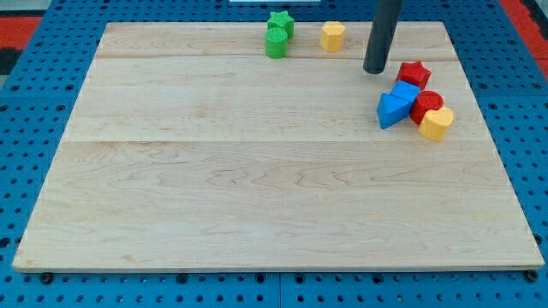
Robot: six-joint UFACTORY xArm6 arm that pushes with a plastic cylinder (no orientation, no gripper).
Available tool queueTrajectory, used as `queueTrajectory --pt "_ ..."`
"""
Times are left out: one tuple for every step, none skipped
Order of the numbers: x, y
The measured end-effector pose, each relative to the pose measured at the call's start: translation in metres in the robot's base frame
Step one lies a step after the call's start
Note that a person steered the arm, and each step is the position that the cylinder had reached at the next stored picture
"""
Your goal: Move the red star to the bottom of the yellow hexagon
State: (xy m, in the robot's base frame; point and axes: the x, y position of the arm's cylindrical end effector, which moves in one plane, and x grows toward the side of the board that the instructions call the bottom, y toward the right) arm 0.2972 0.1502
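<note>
The red star lies near the view's upper right, at the top of a cluster of blocks. The yellow hexagon sits near the top edge of the wooden board, left of the rod. My tip rests on the board just left of the red star, with a small gap, and below and right of the yellow hexagon.
Below the red star, touching one another, are a blue cube, a blue triangular block, a red cylinder and a yellow heart-like block. A green star and a green cylinder sit left of the hexagon.
</note>
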Motion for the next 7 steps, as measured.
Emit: queueTrajectory --pt "-0.016 0.01" --pt "-0.021 0.038" --pt "-0.013 0.071" --pt "0.003 0.102" --pt "0.021 0.128" --pt "0.039 0.121" --pt "0.04 0.082"
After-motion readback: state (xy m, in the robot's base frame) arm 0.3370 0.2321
